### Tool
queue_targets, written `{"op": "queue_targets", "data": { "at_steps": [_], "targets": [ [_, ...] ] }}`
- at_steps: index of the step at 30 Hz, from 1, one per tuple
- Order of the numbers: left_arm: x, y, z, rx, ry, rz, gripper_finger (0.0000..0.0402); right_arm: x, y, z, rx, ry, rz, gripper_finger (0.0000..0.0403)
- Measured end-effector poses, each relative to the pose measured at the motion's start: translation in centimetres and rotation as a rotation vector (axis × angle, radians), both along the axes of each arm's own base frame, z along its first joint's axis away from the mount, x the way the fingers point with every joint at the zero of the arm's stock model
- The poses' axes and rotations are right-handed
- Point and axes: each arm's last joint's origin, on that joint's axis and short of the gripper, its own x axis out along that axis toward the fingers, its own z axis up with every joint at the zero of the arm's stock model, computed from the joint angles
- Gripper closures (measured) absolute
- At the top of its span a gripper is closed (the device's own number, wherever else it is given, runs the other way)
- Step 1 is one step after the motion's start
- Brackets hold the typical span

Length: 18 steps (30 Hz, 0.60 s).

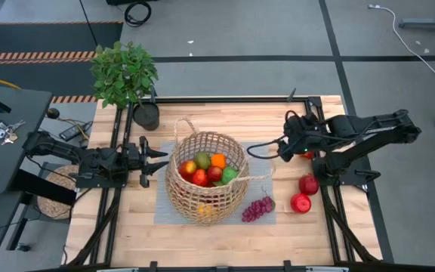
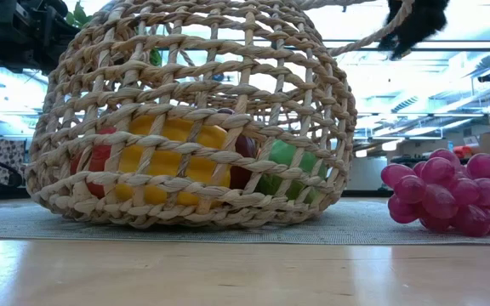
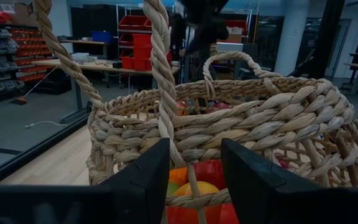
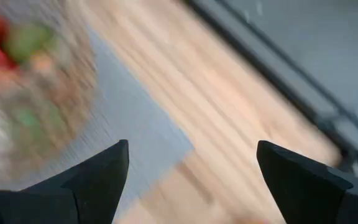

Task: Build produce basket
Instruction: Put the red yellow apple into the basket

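Note:
The tan wicker basket (image 1: 206, 181) stands on a grey mat (image 1: 165, 208) at mid-table. It holds red, orange, green and yellow produce (image 1: 208, 170), which also shows through the weave in the low view (image 2: 173, 157). A purple grape bunch (image 1: 257, 208) lies on the mat to its right. Two red fruits (image 1: 305, 193) lie farther right. My left gripper (image 1: 157, 159) stands open and level at the basket's left side, its fingers on either side of a handle strand (image 3: 165, 93). My right gripper (image 1: 278, 147) hangs open and empty above the table, right of the basket. My left gripper comes level from the table's left. One strand of the basket's near loop handle (image 3: 169, 134) runs down between its open fingers, close beside one finger (image 3: 148, 174). Whether the finger touches the strand I cannot tell. The basket rests on the mat.
A leafy potted plant (image 1: 124, 72) in a black pot (image 1: 146, 115) stands at the far left corner. Another red piece (image 1: 308, 155) lies under the right arm. Bare wood (image 1: 202, 245) runs along the near edge.

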Motion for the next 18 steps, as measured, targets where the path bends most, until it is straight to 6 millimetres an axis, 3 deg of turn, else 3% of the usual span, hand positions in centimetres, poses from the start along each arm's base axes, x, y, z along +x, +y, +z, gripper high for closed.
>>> {"op": "queue_targets", "data": {
  "at_steps": [11,18],
  "targets": [
    [0.0,0.0,0.0,0.000,0.000,0.000,0.0250,-1.1,-2.2,-5.9,0.156,0.310,-0.036,0.0046],
    [0.0,0.0,0.0,0.000,0.000,0.000,0.0253,-2.8,-2.8,-8.4,0.251,0.327,-0.184,0.0046]
  ]
}}
